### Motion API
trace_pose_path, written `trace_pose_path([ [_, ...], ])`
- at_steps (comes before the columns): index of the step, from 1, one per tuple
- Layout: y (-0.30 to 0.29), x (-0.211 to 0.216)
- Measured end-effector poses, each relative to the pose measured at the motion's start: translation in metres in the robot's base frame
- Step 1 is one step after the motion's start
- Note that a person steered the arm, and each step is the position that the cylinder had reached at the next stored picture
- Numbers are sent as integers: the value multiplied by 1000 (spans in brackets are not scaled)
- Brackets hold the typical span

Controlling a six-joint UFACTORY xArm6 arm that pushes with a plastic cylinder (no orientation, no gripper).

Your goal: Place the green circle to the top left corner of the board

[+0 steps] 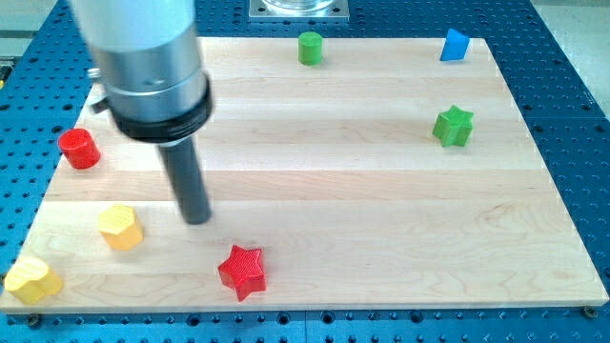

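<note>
Seven blocks on the wooden surface [381, 191]; green circle [311, 48] sits at the top edge, well apart from my tip [197, 220], down between yellow hexagon [121, 227] and red star [242, 272]. No fingers here.

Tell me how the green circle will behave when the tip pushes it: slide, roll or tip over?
The green circle stands upright on a flat end, so it probably slides rather than rolls. It looks squat, so tipping seems unlikely. Its round side may slip off my tip if pushed off-centre.

Lab: perforated blue breadboard bench [562, 114]
</note>
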State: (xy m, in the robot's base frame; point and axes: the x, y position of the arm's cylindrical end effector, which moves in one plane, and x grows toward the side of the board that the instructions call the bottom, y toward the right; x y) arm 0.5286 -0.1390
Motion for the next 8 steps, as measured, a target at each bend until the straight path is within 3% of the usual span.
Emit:
trace_pose_path([
  [2, -116, 12],
  [3, -113, 4],
  [6, 66, -133],
  [8, -19, -249],
])
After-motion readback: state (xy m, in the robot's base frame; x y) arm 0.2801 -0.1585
